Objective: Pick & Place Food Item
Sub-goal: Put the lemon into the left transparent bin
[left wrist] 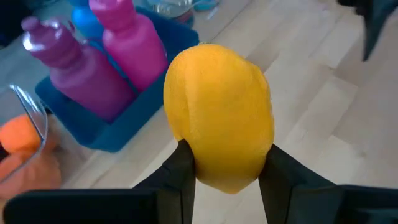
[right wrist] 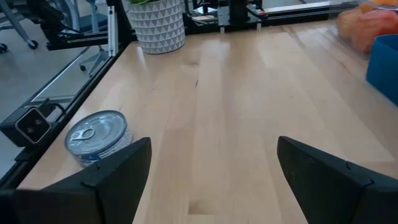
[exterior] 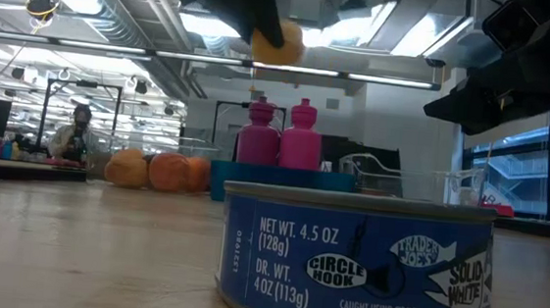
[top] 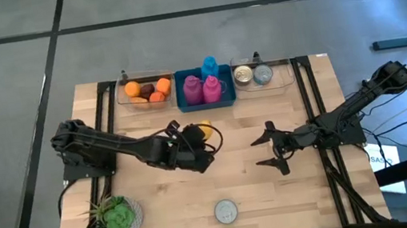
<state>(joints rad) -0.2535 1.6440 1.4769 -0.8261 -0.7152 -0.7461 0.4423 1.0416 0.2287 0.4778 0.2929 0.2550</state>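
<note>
A yellow lemon-like fruit [left wrist: 217,118] hangs in the air over the middle of the table, and my left gripper [top: 200,137] is shut on it. It also shows in the high view [top: 205,129] and high up in the low view [exterior: 276,44]. My right gripper [top: 266,151] stands open over the right half of the table, with nothing but bare wood between its fingers in the right wrist view [right wrist: 214,174]. My left gripper pinches the fruit's two sides near the end nearest the wrist [left wrist: 249,177] between its two fingers [left wrist: 180,168]. Most of the fruit sticks out past the fingertips. The fingers come slanting down from the table's left side. The fruit is lifted clear of the table.
At the far edge stand a clear tray of oranges [top: 146,90], a blue bin [top: 186,103] of pink bottles, and a clear tray of cans [top: 258,75]. A tuna can [top: 226,211] sits near the front edge and a potted plant [top: 118,216] at the front left.
</note>
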